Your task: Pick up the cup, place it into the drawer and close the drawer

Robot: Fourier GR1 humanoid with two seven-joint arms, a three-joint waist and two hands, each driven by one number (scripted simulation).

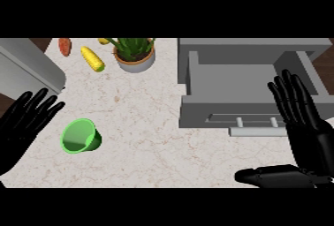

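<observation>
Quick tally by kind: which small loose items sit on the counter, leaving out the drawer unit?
Green cup: 1
Corn cob: 1
Orange-red vegetable: 1
Small yellow item: 1
Potted plant: 1
Total: 5

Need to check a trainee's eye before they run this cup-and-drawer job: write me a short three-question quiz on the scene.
1. Fill in: the left hand and the right hand are both ____, holding nothing.
2. True or false: the drawer is open.
3. Where is the green cup?
A) inside the drawer
B) on the counter, left of the drawer
C) in the right hand

Key: 1 open; 2 true; 3 B.
</observation>
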